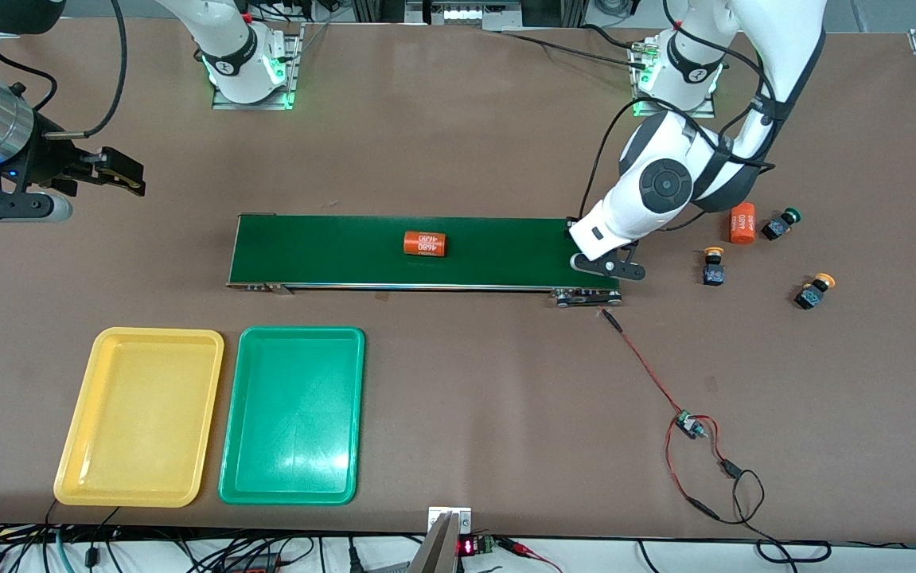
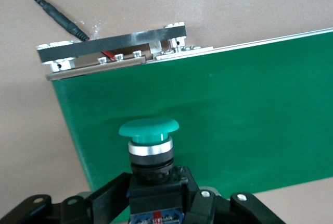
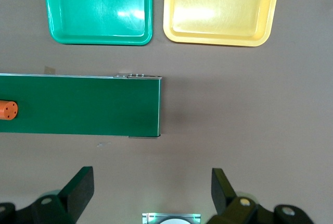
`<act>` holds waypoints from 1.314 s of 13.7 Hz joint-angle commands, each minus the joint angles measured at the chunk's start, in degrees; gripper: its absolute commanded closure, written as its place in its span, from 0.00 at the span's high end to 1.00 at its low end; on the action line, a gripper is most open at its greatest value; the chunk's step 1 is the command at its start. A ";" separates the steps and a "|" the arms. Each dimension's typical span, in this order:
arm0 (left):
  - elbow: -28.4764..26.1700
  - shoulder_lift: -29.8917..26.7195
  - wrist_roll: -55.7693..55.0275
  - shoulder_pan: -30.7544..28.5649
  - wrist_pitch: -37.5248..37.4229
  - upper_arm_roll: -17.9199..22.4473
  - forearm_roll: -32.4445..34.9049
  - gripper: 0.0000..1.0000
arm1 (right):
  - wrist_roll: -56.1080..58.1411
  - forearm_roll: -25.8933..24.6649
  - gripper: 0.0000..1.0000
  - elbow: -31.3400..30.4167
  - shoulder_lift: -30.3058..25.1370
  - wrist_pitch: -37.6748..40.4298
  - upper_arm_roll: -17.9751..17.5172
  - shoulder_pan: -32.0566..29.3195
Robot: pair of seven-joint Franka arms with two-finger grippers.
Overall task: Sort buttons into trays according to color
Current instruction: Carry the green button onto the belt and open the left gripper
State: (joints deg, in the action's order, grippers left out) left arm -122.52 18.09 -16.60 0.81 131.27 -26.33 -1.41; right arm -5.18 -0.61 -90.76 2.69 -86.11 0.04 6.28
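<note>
I've got a green button [image 2: 149, 146] pinched by its dark body in the left gripper [image 1: 606, 269], on its side, over the conveyor belt [image 1: 330, 251] at its left-arm end, just inside the end roller bracket [image 2: 112, 49]. Looks like the step is setting it on the belt. To do it well I'd lower straight, keep the button level on its side, put it down clear of the belt's end and side edges, then open only once the body sits flat, so it won't tip or roll off.

An orange cylinder [image 1: 424, 243] already lies on the belt near its middle, well apart from my drop spot, so no clash there.

Right gripper [image 1: 111, 175] hangs wide and empty off the belt's right-arm end; that arm waits.

Green tray [image 1: 293, 415] and yellow tray [image 1: 142, 415] sit side by side, nearer the front camera than the belt, off its right-arm end, both with nothing in them.

Off the belt's left-arm end, on the table: two yellow-capped buttons [image 1: 714, 267] [image 1: 814, 291], a second green button [image 1: 781, 224], and another orange cylinder [image 1: 742, 224] just beside that one. None sorted yet, I judge.
</note>
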 commanded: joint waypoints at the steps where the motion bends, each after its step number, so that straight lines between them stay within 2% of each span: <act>1: -1.31 0.80 0.69 1.03 3.29 0.84 -1.40 0.03 | 0.43 0.70 1.00 0.40 0.03 0.51 0.04 -0.13; 3: -1.31 1.68 0.69 1.03 3.47 0.84 -1.31 0.06 | 0.35 0.70 1.00 0.41 0.03 0.68 0.04 -0.04; 4: -1.23 1.94 0.78 1.03 3.55 0.84 -1.05 0.10 | 0.34 0.70 1.00 0.40 0.03 0.77 0.04 -0.04; 5: -1.14 2.03 0.86 1.03 3.73 0.84 -1.05 0.35 | 0.34 0.70 1.00 0.40 0.03 0.77 0.04 0.04; 6: -0.88 1.69 0.95 1.03 3.56 0.84 -0.96 0.79 | 0.34 0.70 1.00 0.40 0.03 0.77 0.04 0.04; 7: -0.61 1.07 1.48 1.03 3.03 0.84 -0.96 1.00 | 0.43 0.70 1.00 0.40 0.03 0.77 0.04 0.04; 10: 0.79 -2.17 1.83 0.25 1.63 0.84 -1.05 1.00 | 0.52 0.70 1.00 0.40 0.03 0.68 0.04 -0.22; 12: 4.29 -3.59 1.92 -1.24 -3.97 1.80 -1.14 1.00 | 0.43 0.70 1.00 0.40 0.12 0.59 0.04 0.04; 14: 8.25 -3.86 2.01 -4.49 -9.61 1.98 -1.14 1.00 | 0.26 0.70 1.00 0.40 0.21 0.33 0.04 0.04; 18: 9.50 -2.11 2.27 -13.71 -10.51 1.98 -0.79 1.00 | 0.34 0.70 1.00 0.40 0.47 0.51 0.04 -0.13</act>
State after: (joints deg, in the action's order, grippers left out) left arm -113.55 14.32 -16.04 -9.17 121.44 -23.95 -1.41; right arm -5.17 -0.61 -90.77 3.04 -86.06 0.06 6.27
